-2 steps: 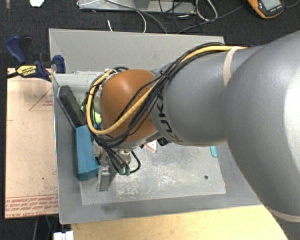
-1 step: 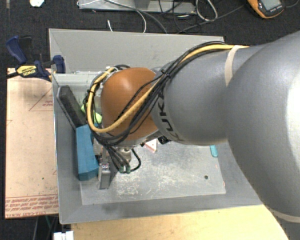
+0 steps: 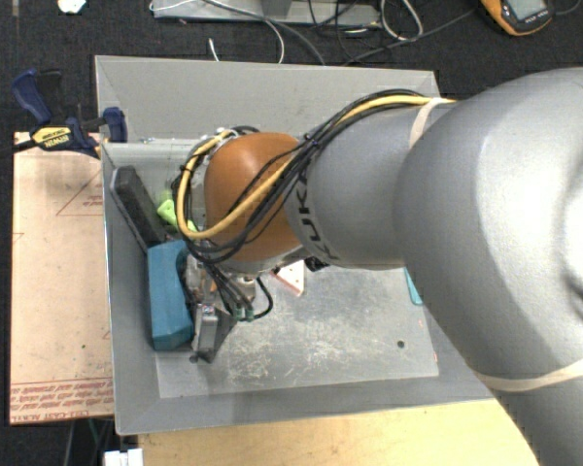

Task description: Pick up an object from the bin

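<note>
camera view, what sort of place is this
Probably a robotics lab or workshop: a robot arm over a grey metal bin, with cables trailing on the dark floor.

Bulky grey arm (image 3: 486, 221) — orange wrist cover (image 3: 243, 192), yellow and black cables (image 3: 183, 197), dark hand (image 3: 203, 353).

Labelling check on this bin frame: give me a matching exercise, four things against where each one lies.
Things:
1. blue block
2. black bar
3. lime-green piece
4. white-and-red piece

Places:
a. top-left of the bin, lying slanted
b. mid-bin, at the lower edge of the arm
c. just left of the gripper
d. next to the orange wrist cover, on its left

Pairs: 1-c, 2-a, 3-d, 4-b
</note>
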Motion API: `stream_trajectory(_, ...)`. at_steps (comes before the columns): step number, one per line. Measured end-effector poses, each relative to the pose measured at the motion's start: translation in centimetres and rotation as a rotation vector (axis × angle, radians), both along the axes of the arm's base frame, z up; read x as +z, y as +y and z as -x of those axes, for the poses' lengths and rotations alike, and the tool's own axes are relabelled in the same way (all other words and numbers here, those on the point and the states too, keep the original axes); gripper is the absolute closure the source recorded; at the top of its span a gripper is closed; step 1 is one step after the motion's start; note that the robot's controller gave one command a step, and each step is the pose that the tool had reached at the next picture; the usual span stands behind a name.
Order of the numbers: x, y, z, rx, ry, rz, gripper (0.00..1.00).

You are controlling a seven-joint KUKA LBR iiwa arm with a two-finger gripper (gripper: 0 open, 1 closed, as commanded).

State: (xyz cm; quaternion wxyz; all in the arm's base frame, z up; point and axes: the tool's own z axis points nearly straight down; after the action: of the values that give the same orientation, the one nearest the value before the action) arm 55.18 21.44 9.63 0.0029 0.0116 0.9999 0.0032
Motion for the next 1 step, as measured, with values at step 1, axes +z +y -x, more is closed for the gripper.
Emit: stream_trajectory(1,1.95,-1.33,-0.84,0.013,0.006,0.001,0.00)
